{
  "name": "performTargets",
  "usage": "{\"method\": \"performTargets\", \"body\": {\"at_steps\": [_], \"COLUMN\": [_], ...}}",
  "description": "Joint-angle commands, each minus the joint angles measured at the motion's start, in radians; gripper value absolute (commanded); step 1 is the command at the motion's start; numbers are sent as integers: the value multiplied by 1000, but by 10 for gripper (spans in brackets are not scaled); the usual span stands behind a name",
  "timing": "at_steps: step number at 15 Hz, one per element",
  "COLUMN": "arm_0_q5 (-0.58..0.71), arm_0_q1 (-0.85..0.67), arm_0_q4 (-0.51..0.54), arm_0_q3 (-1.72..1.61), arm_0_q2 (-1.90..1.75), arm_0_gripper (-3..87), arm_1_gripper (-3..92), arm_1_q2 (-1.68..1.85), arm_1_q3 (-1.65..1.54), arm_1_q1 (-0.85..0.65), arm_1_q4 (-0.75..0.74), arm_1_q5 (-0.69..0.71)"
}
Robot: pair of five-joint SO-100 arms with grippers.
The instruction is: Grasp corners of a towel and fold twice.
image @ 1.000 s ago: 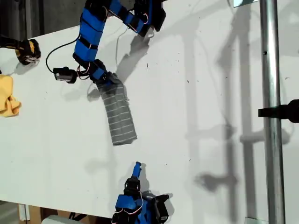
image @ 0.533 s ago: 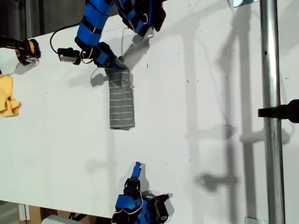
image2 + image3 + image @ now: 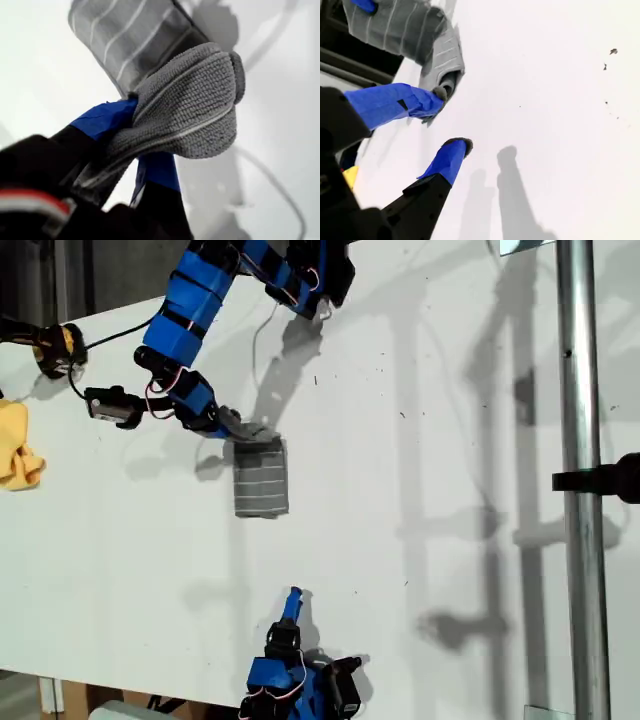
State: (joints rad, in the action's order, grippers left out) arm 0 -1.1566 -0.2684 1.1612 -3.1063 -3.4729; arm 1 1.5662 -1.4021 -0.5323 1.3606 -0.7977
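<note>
The grey woven towel with thin white stripes (image 3: pixel 261 478) lies near the middle of the white desk (image 3: pixel 420 470), already gathered into a narrow folded band. Its far end is lifted and curled over in my first pincer (image 3: pixel 142 150), whose blue-taped jaws are clamped on a thick roll of the fabric, as the first wrist view shows. In the exterior view that arm reaches in from the top, the pincer touching the folded towel's upper edge.

My second pincer (image 3: pixel 445 125) rests at the near desk edge, well apart from the towel, its blue-taped jaws standing apart with nothing between them.

The cloth looks soft and limp: it droops around the jaw and creases wherever it bends, so it should be light, with no stiffness to hold a shape. The looped weave seems grippy rather than slippery. The best hold is probably on a hemmed corner, where the doubled edge gives the jaws something firm; here I cannot tell whether a corner or only a bunched edge is pinched.

A plain yellow cloth (image 3: pixel 18 448) sits at the exterior view's left edge, untouched.
</note>
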Motion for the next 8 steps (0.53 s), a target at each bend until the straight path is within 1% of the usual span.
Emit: {"method": "performTargets", "body": {"at_steps": [1, 5, 8], "arm_0_q5": [-8, -2, -3], "arm_0_q1": [-3, -8, -8], "arm_0_q4": [2, 2, 2], "arm_0_q3": [-3, -3, -3], "arm_0_q2": [-3, -3, -3], "arm_0_gripper": [148, 150, 150], "arm_1_gripper": [-1, -1, -1], "arm_1_q2": [-63, -158, -261], "arm_1_q3": [150, 141, 152], "arm_1_q1": [32, 86, 129], "arm_1_q4": [-14, -138, -262], "arm_1_q5": [15, -6, -25]}}
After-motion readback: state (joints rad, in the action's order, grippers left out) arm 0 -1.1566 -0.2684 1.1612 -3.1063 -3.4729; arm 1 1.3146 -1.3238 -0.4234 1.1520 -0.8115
